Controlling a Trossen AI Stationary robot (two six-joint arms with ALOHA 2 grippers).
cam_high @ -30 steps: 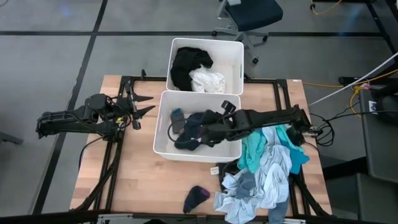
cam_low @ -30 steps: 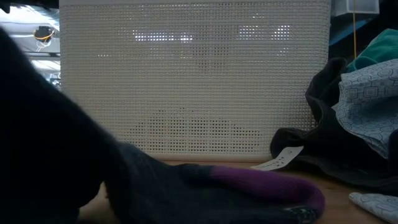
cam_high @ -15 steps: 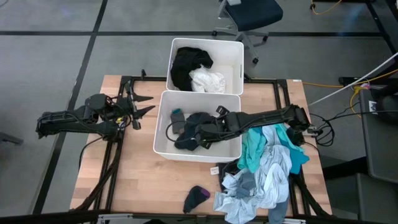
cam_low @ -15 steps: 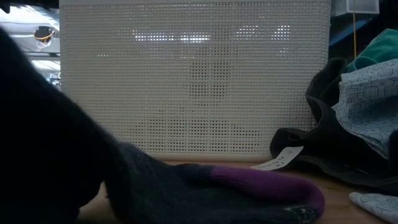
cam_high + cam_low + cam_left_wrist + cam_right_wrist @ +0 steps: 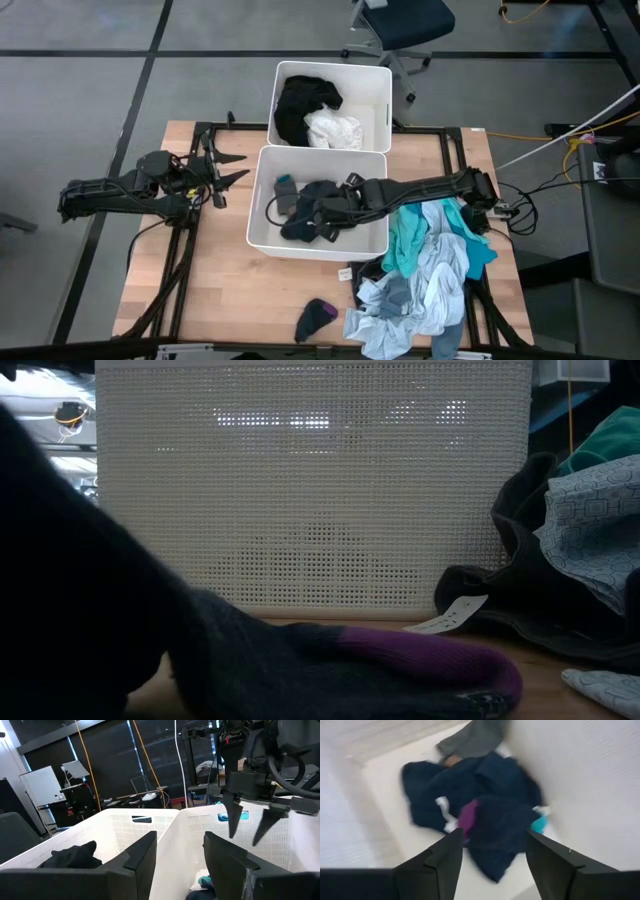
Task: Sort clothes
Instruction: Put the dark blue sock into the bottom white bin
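While spread empty above the navy garments (image 5: 485, 815) inside the near white rectangular plastic bin (image 5: 262, 215), right gripper (image 5: 328, 215) is shown, left gripper (image 5: 228, 168) parted, held beside that bin.

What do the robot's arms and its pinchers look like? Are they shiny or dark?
Dark, not shiny. Both arms are thin, matte black and jointed, with black cables trailing from them. The left gripper ends in two pointed black fingers like a beak. The right gripper has two flat, wide black fingers with angled edges. I see no markings on them.
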